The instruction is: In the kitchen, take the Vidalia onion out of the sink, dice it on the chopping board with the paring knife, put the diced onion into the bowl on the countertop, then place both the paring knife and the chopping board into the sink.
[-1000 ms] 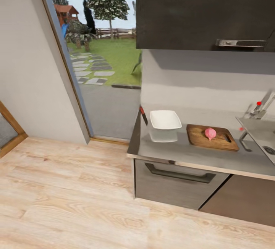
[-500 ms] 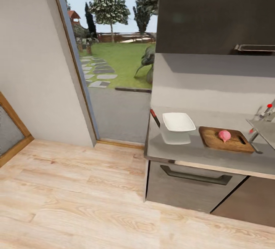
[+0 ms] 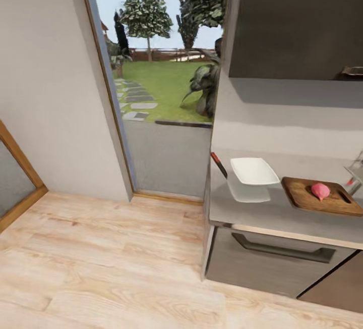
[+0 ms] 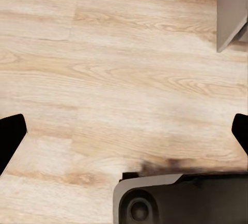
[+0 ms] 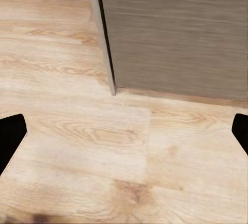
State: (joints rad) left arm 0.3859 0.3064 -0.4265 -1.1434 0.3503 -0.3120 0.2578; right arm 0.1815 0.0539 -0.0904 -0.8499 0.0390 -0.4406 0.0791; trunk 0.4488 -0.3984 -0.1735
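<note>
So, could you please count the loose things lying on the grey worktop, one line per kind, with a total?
Shallow white square bowl: 1
Dark brown wooden chopping board: 1
Pink onion, on the board: 1
Red-handled paring knife: 1
Total: 4

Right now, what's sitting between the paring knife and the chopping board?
In the head view, the white bowl sits between the paring knife and the chopping board.

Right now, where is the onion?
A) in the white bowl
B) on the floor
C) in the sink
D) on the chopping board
D: in the head view the pink onion rests on the chopping board, to the right of the empty white bowl on the countertop.
</note>
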